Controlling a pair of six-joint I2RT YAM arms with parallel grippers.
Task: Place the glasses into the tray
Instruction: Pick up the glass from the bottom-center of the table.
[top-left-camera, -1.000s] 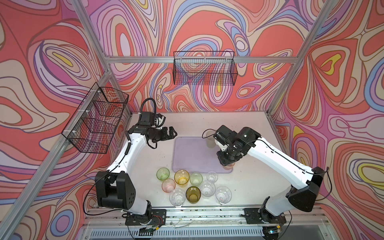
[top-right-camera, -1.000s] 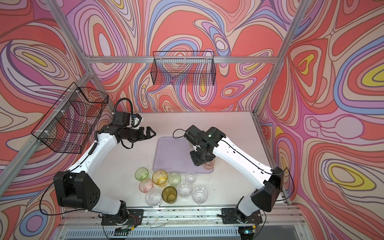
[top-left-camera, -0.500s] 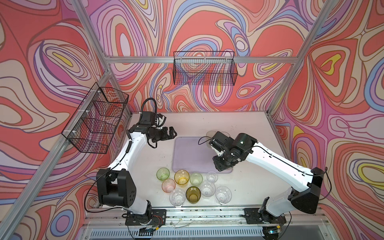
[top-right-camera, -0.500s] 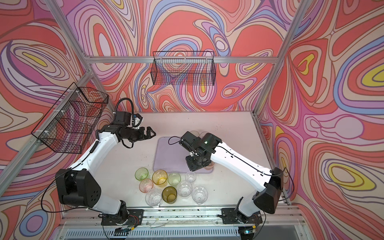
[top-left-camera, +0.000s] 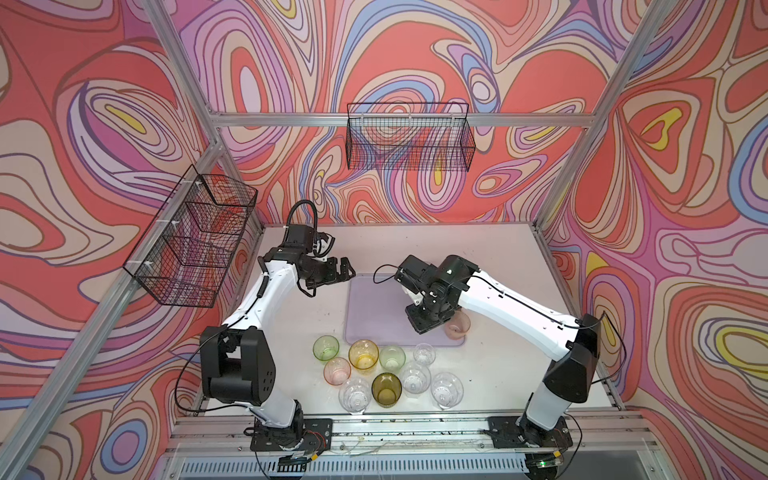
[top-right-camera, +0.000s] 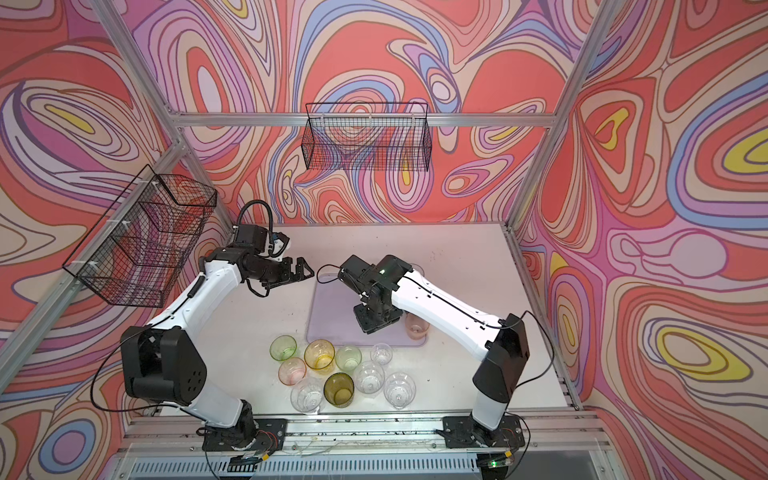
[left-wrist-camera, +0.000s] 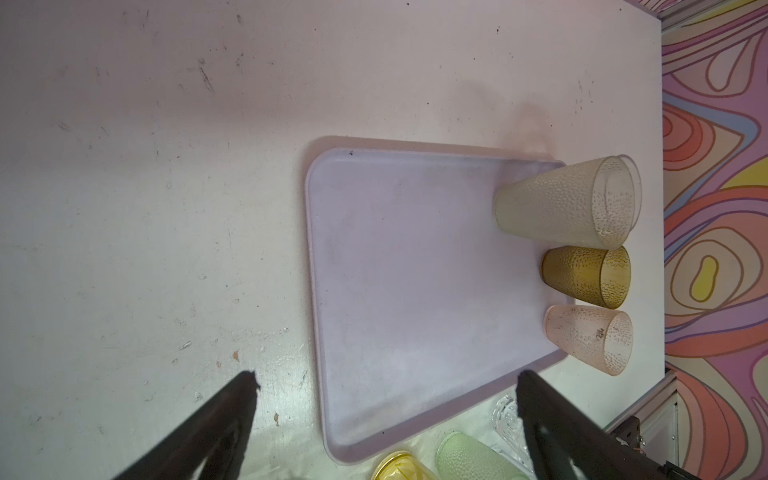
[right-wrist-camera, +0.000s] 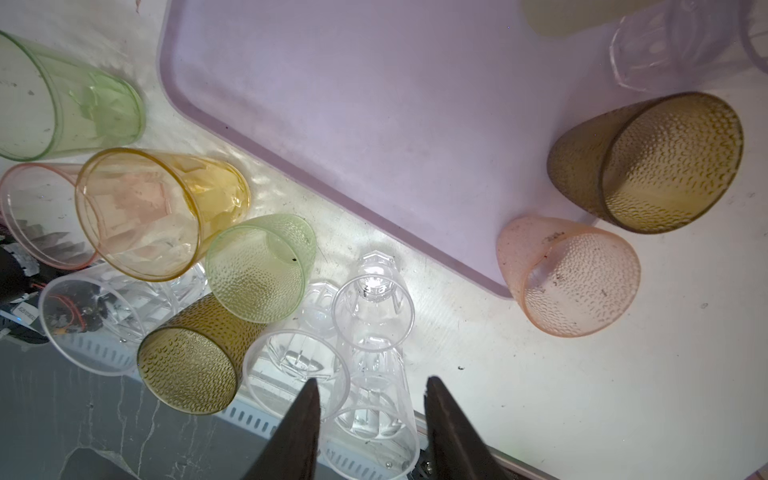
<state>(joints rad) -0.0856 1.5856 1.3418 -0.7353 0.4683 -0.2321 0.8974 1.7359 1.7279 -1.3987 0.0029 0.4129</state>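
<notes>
The lavender tray (top-left-camera: 374, 311) lies mid-worktop (top-left-camera: 498, 257). The left wrist view shows four glasses along its 3 o'clock edge: a frosted pale glass (left-wrist-camera: 565, 203), a clear one behind it, an olive-brown glass (left-wrist-camera: 586, 276) and a pink glass (left-wrist-camera: 590, 336), the pink one at the 5 o'clock corner. The right arm mostly hides the first three in both top views. Nine more glasses (top-left-camera: 363, 354) crowd the worktop just off the tray's 6 o'clock edge, several touching. The right tool (right-wrist-camera: 372, 386) hangs over the tray's 5 o'clock part, fingers partly parted, gripping nothing. The left tool (left-wrist-camera: 386, 374) hovers off the 10 o'clock corner, spread wide and empty. Black wire baskets (top-left-camera: 409, 141) hang on the walls. Compared with a second ago, the right tool has slid toward 9 o'clock, off the pink glass; the left arm has sunk a little.
</notes>
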